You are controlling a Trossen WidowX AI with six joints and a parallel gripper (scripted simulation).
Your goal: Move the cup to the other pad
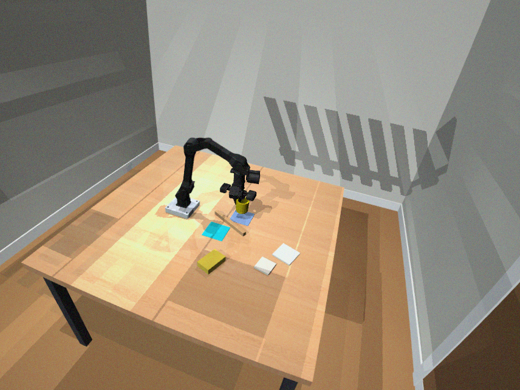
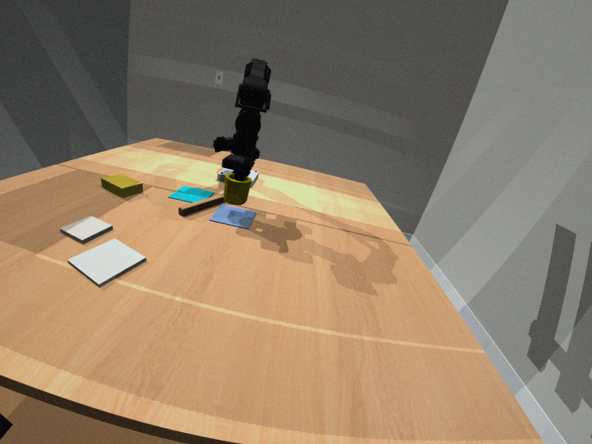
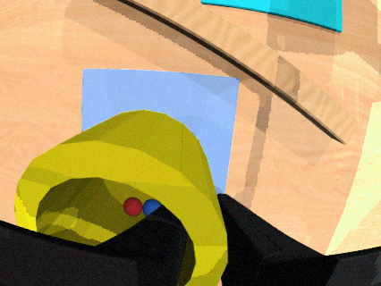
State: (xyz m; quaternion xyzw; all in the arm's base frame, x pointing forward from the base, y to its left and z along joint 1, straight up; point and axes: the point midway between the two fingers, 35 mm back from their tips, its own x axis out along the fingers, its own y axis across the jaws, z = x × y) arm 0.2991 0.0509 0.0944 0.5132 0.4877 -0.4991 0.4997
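Observation:
The yellow cup (image 1: 242,206) (image 2: 237,190) (image 3: 148,130) hangs a little above the blue pad (image 1: 244,219) (image 2: 232,218) (image 3: 116,91), roughly upright. My gripper (image 1: 240,200) (image 2: 243,176) (image 3: 202,203) is shut on the cup's wall, one finger inside the cup and one outside. A red marble (image 3: 132,206) and a blue marble (image 3: 150,207) show inside the cup in the wrist view; the inner finger hides part of the inside. The cyan pad (image 1: 215,231) (image 2: 191,194) (image 3: 304,10) lies flat with nothing on it.
A long wooden bar (image 1: 230,223) (image 2: 201,205) (image 3: 268,67) lies between the two pads. A yellow block (image 1: 211,260) (image 2: 122,184) lies beyond the cyan pad, away from the arm. A larger white tile (image 1: 285,254) (image 2: 106,261) and a smaller one (image 1: 265,265) (image 2: 86,229) lie farther off.

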